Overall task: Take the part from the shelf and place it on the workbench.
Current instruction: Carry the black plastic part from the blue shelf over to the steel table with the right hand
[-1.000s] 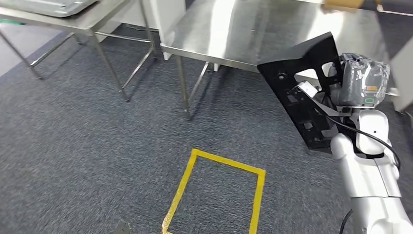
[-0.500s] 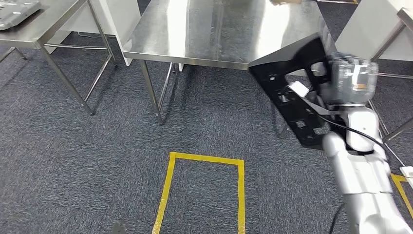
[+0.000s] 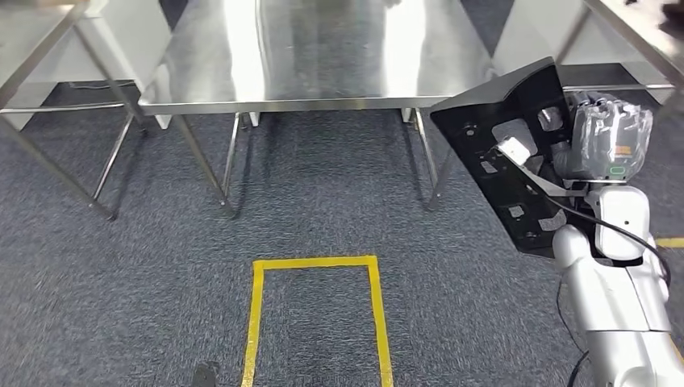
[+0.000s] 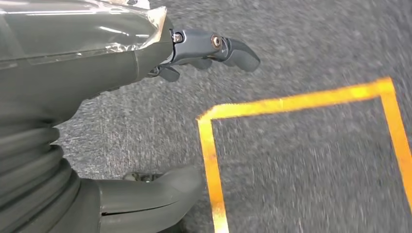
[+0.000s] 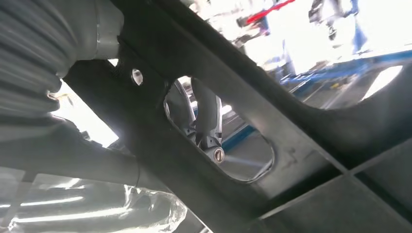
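The part is a large flat black plastic panel with cut-outs and ribs. My right hand grips it at its right edge and holds it upright and tilted above the carpet, just in front of the steel workbench. In the right wrist view the dark panel crosses the picture, and my fingers show through one of its oval openings. My left hand hangs over the carpet with its fingers apart and nothing in it.
A yellow tape rectangle marks the grey carpet before the workbench. The same tape shows in the left wrist view. Another steel table stands at the left, and a further table edge at the right.
The camera has turned, so the workbench and the yellow rectangle now lie straight ahead. My right hand holds the panel the same way.
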Motion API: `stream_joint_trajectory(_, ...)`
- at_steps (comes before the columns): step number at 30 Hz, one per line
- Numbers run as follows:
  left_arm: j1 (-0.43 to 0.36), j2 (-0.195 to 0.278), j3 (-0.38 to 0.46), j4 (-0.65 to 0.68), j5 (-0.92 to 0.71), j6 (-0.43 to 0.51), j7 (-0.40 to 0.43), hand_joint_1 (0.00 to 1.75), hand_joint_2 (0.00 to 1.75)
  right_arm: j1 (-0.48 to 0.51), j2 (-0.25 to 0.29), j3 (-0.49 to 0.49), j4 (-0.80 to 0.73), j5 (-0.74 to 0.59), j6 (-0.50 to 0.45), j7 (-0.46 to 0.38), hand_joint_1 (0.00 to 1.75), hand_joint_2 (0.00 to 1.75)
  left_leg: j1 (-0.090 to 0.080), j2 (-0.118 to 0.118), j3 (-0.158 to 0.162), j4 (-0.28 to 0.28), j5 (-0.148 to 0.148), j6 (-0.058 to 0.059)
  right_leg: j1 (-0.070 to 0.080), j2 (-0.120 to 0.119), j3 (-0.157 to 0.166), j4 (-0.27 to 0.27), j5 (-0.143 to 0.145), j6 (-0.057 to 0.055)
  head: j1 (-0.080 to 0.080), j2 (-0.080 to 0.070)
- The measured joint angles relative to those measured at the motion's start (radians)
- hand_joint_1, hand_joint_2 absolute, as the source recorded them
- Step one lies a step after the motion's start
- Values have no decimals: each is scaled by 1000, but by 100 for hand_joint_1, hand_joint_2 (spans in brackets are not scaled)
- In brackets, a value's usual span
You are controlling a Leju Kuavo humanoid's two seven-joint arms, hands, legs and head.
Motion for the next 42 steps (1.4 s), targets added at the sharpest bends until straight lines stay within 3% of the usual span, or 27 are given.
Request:
stream_joint_trajectory(2, 3, 1, 0, 0, 0, 1, 0, 0, 175, 1, 5, 3, 2, 10, -6, 4, 152, 175, 1, -33, -66, 131, -54, -3, 3, 18, 0, 0, 0, -9, -10, 0)
stream_joint_trajectory(3, 4, 1, 0, 0, 0, 2, 0, 0, 175, 2, 6, 5, 3, 15, -9, 5, 152, 175, 2, -37, -87, 163, -57, -5, 5, 27, 0, 1, 0, -10, -13, 0)
stream_joint_trajectory(4, 4, 1, 0, 0, 0, 2, 0, 0, 175, 3, 7, 7, 4, 19, -13, 6, 152, 175, 4, -37, -90, 156, -39, -6, 5, 35, 0, 3, 0, -10, -17, 0)
stream_joint_trajectory(5, 4, 1, 0, 0, 0, 2, 0, 0, 175, 3, 8, 8, 5, 23, -17, 7, 152, 175, 7, -37, -75, 112, -4, -6, 5, 42, 0, 5, -1, -9, -20, 0)
stream_joint_trajectory(7, 4, 1, 0, 0, 0, 2, 1, 0, 175, 0, 9, 10, 5, 27, -20, 8, 152, 175, 12, -40, -23, -14, 65, -7, 6, 51, -3, 14, -4, -2, -28, 0)
stream_joint_trajectory(9, 3, 1, 0, 0, 0, 2, 6, 0, 175, -4, 8, 11, 6, 28, -21, 9, 152, 175, 12, -45, 6, -81, 87, -2, 14, 56, -9, 22, -8, 6, -31, 0)
stream_joint_trajectory(12, 3, 1, 1, 0, 5, -3, 25, 0, 175, -5, 6, 13, 9, 29, -21, 10, 152, 175, 3, -48, 10, -93, 92, 7, 24, 57, -14, 24, -7, 12, -27, 0)
stream_joint_trajectory(17, 3, 2, 3, 0, 6, -19, 52, 0, 175, -6, 6, 15, 11, 29, -20, 12, 152, 175, -8, -55, 7, -92, 95, 19, 19, 53, -13, 18, -3, 21, -23, 0)
stream_joint_trajectory(23, 2, 1, 3, 0, 1, -19, 68, 0, 175, -5, 6, 22, 11, 32, -20, 18, 152, 175, -10, -54, 7, -92, 96, 22, 18, 53, -12, 15, 0, 24, -14, 0)
stream_joint_trajectory(37, 2, 2, 2, 0, -5, -24, 79, 0, 175, 0, 5, 29, 11, 42, -13, 21, 152, 175, -6, -54, 7, -93, 96, 22, 22, 53, -14, 15, 0, 25, -14, 0)
stream_joint_trajectory(40, 2, 3, 2, 0, -8, -25, 81, 0, 175, 0, 5, 31, 10, 46, -8, 19, 152, 175, -8, -54, 6, -92, 96, 32, 11, 53, -12, 10, 5, 33, -17, 0)
stream_joint_trajectory(42, 1, 4, 2, 0, -10, -25, 82, 0, 175, 0, 5, 32, 8, 48, -3, 18, 152, 175, -2, -51, 15, -108, 105, 42, 11, 50, -13, 12, 2, 38, -20, 0)
